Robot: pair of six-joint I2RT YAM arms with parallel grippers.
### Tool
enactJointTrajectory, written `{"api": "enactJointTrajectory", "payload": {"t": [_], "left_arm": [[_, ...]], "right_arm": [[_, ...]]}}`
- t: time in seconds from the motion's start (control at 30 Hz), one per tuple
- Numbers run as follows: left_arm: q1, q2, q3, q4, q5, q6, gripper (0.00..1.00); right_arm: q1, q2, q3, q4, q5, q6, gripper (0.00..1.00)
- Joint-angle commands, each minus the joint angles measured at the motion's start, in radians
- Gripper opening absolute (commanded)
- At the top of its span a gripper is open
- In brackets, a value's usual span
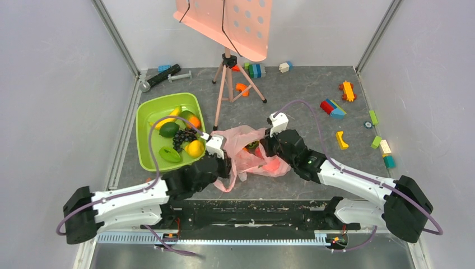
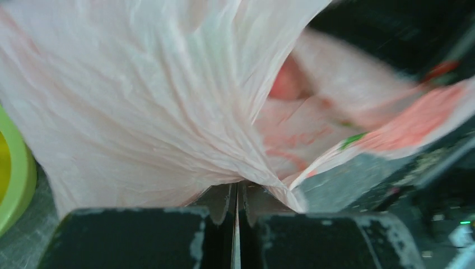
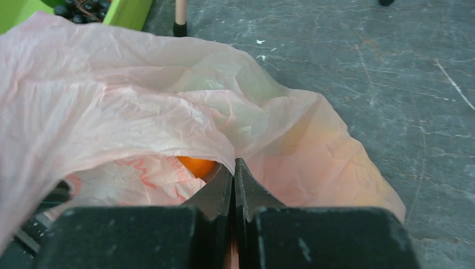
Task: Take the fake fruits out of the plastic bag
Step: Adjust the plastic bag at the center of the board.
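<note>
The pink plastic bag [image 1: 249, 154] lies crumpled at the table's middle between my two grippers. My left gripper [image 1: 225, 159] is shut on the bag's left side; in the left wrist view the film [image 2: 140, 101] bunches into the closed jaws [image 2: 237, 188]. My right gripper [image 1: 268, 147] is shut on the bag's right rim; the film [image 3: 140, 106] drapes over its closed jaws [image 3: 233, 168]. An orange fruit [image 3: 196, 166] shows inside the bag, and a red-orange shape shows through it [image 1: 273, 165]. A dark green-red fruit [image 1: 252, 147] sits at the bag's mouth.
A green tray [image 1: 147, 112] at the left holds several fake fruits, with grapes [image 1: 184, 137] and an orange [image 1: 195, 148] among them. A tripod [image 1: 227, 78] carrying a rigid pink perforated panel [image 1: 235, 25] stands behind the bag. Toy blocks [image 1: 333, 107] lie scattered at the right and back.
</note>
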Motion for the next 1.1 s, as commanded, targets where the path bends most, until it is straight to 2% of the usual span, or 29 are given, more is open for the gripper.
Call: {"api": "enactJointTrajectory", "payload": {"t": [0.0,0.27,0.43,0.57,0.67,0.77,0.87,0.93,1.07], "left_arm": [[-0.003,-0.126,0.119,-0.071,0.022,0.033,0.02],[-0.004,-0.183,0.25,-0.302,0.053,0.055,0.02],[-0.004,-0.133,0.392,-0.574,-0.103,0.048,0.02],[-0.003,-0.112,0.533,-0.768,-0.156,0.093,0.02],[-0.003,-0.134,0.617,-0.835,-0.169,0.118,0.02],[-0.004,-0.157,0.686,-0.831,-0.157,0.137,0.02],[-0.002,-0.15,0.705,-0.728,-0.059,0.179,0.02],[-0.003,-0.108,0.705,-0.65,0.06,0.186,0.02],[-0.019,0.072,0.7,-0.511,0.317,0.151,0.02]], "right_arm": [[-0.005,-0.001,0.017,0.059,-0.091,0.005,0.0],[-0.005,0.013,0.026,0.081,-0.131,0.029,0.0],[-0.005,0.005,0.025,0.068,-0.121,0.022,0.0],[-0.005,-0.004,0.022,0.056,-0.103,0.012,0.0],[-0.005,-0.005,0.022,0.052,-0.099,0.009,0.0],[-0.005,-0.003,0.02,0.056,-0.101,0.01,0.0],[-0.005,0.006,0.019,0.063,-0.109,0.015,0.0],[-0.005,0.012,0.018,0.068,-0.114,0.021,0.0],[-0.005,0.027,0.025,0.074,-0.097,0.036,0.0]]}}
